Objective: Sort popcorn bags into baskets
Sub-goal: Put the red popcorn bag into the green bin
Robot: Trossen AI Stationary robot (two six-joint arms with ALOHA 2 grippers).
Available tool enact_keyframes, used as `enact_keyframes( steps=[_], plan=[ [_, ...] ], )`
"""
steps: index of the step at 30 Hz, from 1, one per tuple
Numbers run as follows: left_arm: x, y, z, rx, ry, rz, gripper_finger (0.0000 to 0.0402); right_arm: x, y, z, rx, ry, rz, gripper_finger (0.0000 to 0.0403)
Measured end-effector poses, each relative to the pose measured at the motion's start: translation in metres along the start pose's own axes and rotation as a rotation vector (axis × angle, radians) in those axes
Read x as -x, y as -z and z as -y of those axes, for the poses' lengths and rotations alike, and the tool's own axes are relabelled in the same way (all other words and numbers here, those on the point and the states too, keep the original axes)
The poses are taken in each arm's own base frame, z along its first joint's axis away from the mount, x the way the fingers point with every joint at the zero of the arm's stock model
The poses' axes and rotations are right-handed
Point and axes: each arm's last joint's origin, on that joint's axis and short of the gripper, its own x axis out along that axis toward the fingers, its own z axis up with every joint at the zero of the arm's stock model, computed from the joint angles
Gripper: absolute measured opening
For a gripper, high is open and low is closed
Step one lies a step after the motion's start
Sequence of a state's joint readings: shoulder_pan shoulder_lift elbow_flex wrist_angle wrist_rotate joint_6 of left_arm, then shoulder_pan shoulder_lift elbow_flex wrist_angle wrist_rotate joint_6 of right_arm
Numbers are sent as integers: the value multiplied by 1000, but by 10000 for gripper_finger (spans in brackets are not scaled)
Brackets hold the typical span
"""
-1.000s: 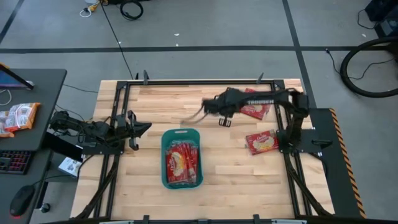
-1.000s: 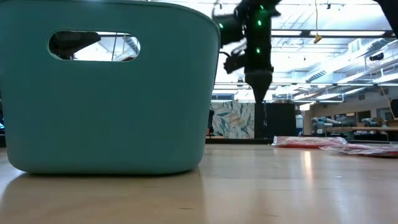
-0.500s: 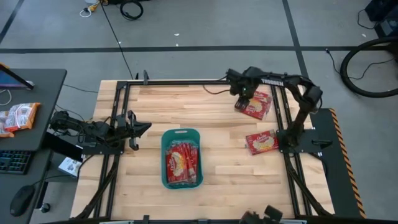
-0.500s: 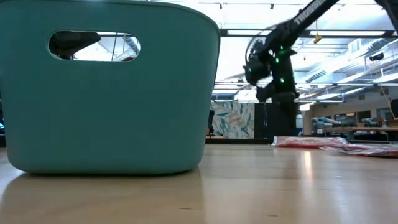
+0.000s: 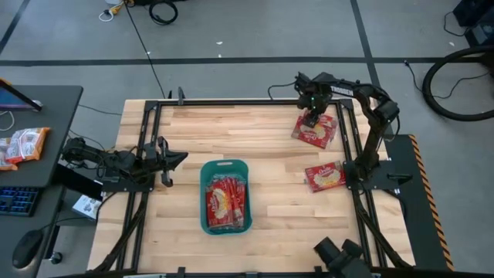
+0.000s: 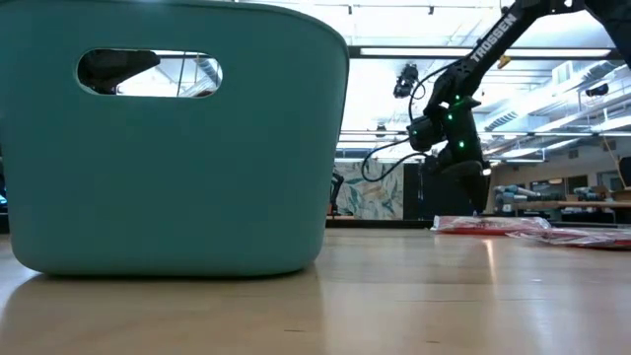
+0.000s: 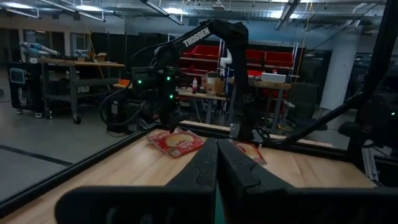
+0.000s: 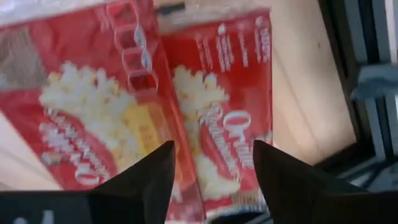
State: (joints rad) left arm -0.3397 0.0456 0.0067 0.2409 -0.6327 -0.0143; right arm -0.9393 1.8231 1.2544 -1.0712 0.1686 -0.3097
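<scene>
Red popcorn bags point(image 5: 314, 130) sit upper right of the high view, hard against the table point(image 5: 185, 185) rail. Right gripper point(image 5: 312, 117) hangs over them, fingers spread, nothing held: pick step. Next: descend, pinch one bag. Teal basket point(image 5: 204, 174) at lower centre already holds bags; open wood between. Left gripper point(image 5: 176, 159) parked centre-left, fingers closed.

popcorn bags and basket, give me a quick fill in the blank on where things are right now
1. The right claw hangs with open fingers over a stack of ____ popcorn bags.
2. The basket is ____ in colour.
3. The left claw is ____ and holds nothing.
4. One more bag lies alone on the ____.

Missing words: two; teal; shut; table
</scene>
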Motion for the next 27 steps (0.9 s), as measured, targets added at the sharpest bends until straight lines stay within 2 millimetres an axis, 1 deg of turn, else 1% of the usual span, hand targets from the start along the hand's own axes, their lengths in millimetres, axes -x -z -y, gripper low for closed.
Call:
enact_keyframes(
  steps=[4, 7, 10, 13, 17, 19, 20, 21, 24, 27],
  plan=[
    [0, 0, 0, 1, -2, 2, 7, -16, -4, 5, -5, -16, -39, 200],
    [0, 0, 0, 1, -3, 2, 7, -29, -8, 4, 6, -45, -88, 190],
    [0, 0, 0, 1, -3, 2, 7, -37, -10, 0, 46, -50, -129, 178],
    [0, 0, 0, 1, -3, 2, 7, -41, -12, -3, 59, -43, -144, 147],
    [0, 0, 0, 0, -3, 2, 7, -40, -13, -6, 48, -28, -137, 73],
    [0, 0, 0, 0, -3, 2, 7, -36, -13, -7, 32, -6, -129, 30],
    [0, 0, 0, 0, -3, 2, 7, -35, -13, -8, 25, -1, -124, 16],
    [0, 0, 0, 0, -3, 1, 7, -33, -12, -9, 19, 2, -114, 9],
    [0, 0, 0, 0, -3, 1, 7, -23, -12, -13, -6, 29, -78, 12],
    [0, 0, 0, 1, -3, 1, 7, -9, -8, -19, -8, 33, -54, 6]
  ],
)
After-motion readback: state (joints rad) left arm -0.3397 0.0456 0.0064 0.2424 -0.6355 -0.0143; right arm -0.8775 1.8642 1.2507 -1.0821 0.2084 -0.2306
